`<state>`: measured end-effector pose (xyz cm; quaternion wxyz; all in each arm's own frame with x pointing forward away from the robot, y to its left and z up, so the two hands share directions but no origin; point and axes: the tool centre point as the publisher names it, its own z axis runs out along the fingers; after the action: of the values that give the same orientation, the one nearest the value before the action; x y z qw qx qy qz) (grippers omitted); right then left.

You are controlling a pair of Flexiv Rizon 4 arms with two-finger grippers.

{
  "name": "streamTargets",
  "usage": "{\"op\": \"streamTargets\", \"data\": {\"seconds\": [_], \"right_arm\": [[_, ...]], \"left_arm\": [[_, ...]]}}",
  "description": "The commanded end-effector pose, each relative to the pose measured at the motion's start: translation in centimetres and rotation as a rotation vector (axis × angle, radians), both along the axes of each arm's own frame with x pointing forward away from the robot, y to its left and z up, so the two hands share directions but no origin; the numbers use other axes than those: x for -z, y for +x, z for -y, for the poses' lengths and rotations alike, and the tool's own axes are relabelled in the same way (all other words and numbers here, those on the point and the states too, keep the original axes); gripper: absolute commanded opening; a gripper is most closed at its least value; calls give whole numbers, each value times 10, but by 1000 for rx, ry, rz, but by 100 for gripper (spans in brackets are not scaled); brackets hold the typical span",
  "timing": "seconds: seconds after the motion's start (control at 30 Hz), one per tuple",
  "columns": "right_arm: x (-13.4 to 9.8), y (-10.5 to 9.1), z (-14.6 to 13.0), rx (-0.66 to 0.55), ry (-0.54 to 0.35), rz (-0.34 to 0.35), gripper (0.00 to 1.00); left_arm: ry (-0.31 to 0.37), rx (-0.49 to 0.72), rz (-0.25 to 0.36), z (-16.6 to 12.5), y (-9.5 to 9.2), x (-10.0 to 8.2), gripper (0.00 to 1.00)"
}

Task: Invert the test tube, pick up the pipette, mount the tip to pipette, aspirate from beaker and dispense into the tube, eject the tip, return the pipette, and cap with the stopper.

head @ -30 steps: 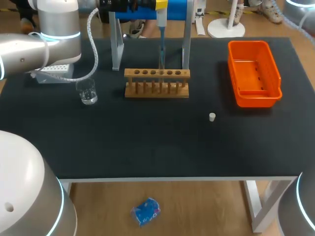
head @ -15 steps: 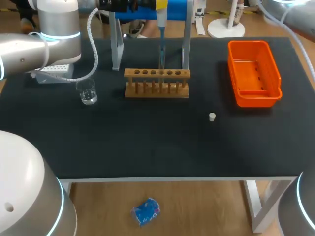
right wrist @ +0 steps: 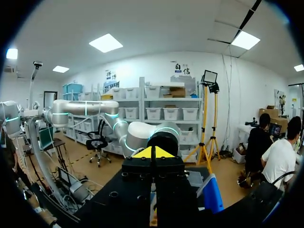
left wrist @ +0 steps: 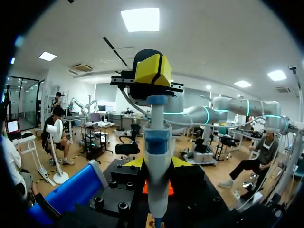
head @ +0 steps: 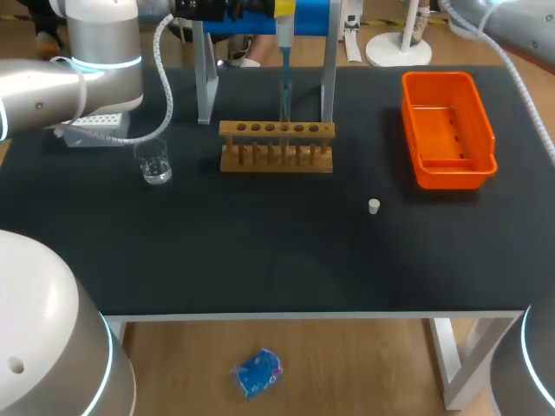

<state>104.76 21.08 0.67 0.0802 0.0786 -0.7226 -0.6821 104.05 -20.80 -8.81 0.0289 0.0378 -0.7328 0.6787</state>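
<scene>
You are at the dispense step, as far as I can judge. Your left gripper (left wrist: 156,164) is clamped on the pipette (left wrist: 156,142), with a yellow tip on each side of its body, and holds it upright. Below that gripper the pipette's thin tip (head: 284,87) runs down to a middle hole of the wooden rack (head: 276,146), where the test tube should stand. The glass itself is too faint to make out for certain.

Your right gripper (left wrist: 153,69) sits higher than the left one, right over the blue plunger knob (left wrist: 156,100). Its two fingers are pressed together with nothing between them. Whether they touch the knob I cannot tell.

The next move, I think, is a slow push on that knob with the closed right fingers, straight down along the pipette. Hold the left grip firm while you do it. A sideways shove could swing the tip out of the tube or knock the rack.

For tip ejection, the orange bin (head: 447,130) lies ahead of the left gripper's fingers and lower. The stopper (head: 374,206) lies on the table well below both grippers, apart from rack and bin. The beaker (head: 156,163) stands back under your left arm, beside the rack.
</scene>
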Motion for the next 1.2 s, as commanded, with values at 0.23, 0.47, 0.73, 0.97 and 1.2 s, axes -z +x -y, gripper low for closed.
{"op": "streamTargets", "data": {"seconds": [0.23,0.47,0.73,0.97,1.2], "right_arm": [[9,4,-12,-2,6,-11,0],[17,5,-13,3,9,-22,0],[21,5,-12,5,30,-34,0],[24,5,-14,0,36,-42,0],[28,2,-14,1,43,-52,0]], "left_arm": [[1,2,-1,0,1,0,0],[1,2,-1,0,1,0,0],[1,2,-1,0,1,0,0],[1,2,-1,0,1,0,0],[1,2,-1,0,1,0,0]]}}
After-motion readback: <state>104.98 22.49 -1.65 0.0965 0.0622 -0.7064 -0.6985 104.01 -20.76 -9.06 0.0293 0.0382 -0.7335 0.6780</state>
